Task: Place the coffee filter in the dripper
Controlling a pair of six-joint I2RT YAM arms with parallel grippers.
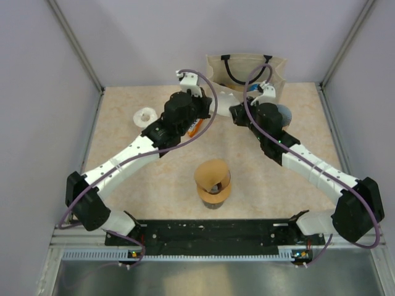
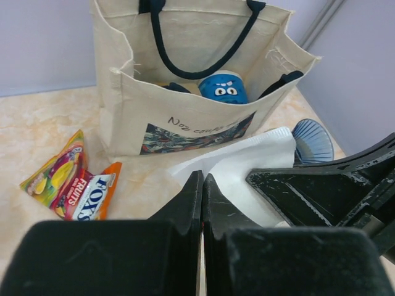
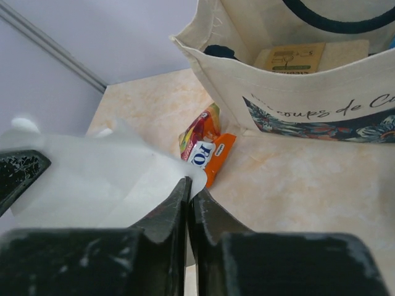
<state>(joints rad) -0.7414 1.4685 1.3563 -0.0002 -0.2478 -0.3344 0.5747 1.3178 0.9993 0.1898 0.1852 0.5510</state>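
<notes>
Coffee filter (image 3: 92, 179) hung pinched at opposite edges by the clamped right gripper (image 3: 188, 185) and left gripper (image 2: 202, 182), just in front of the tote bag (image 2: 185, 80). Doing this well probably meant easing its cone open without tearing before carrying it to the dripper (image 1: 213, 182), which stood well in front of that bag.

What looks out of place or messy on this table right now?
One candy packet lies loose on the table beside the tote bag, as if spilled from it. The white coffee filter is pinched by the left gripper and right gripper at once.
</notes>
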